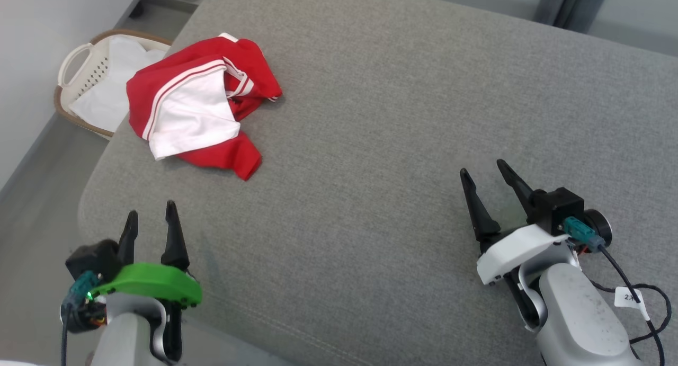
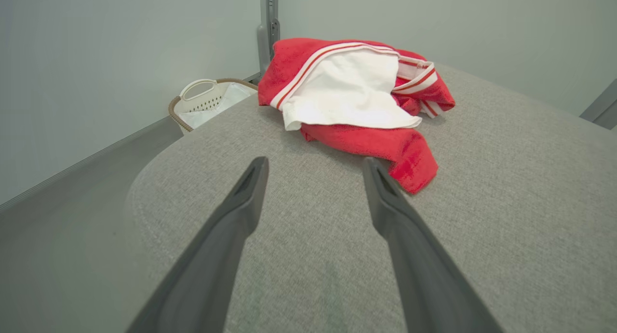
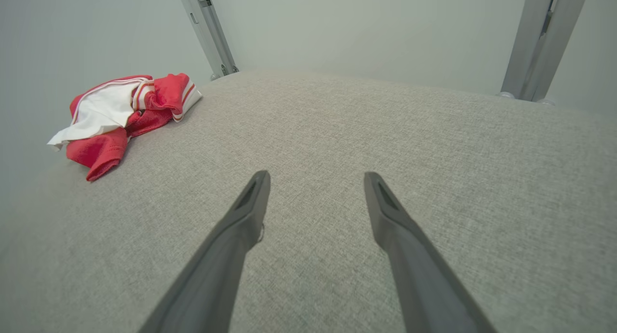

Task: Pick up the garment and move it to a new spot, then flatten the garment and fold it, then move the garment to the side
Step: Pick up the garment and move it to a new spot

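Note:
A crumpled red and white garment (image 1: pixel 198 104) lies bunched near the far left corner of the grey cushioned surface (image 1: pixel 402 122). In the left wrist view the garment (image 2: pixel 354 99) sits just beyond my left gripper (image 2: pixel 315 165), whose two dark fingers stand open and hold nothing. That left gripper (image 1: pixel 151 213) hovers at the near left edge in the head view. My right gripper (image 1: pixel 482 167) is open at the near right, far from the garment (image 3: pixel 120 118), and my right gripper (image 3: pixel 316 177) points across bare fabric.
A white laundry basket (image 1: pixel 85 85) with a brown rim and white cloth inside stands on the floor past the surface's left edge, also seen as the basket (image 2: pixel 205 99). Metal posts (image 3: pixel 535 39) rise behind the far edge. A cable hangs by my right wrist.

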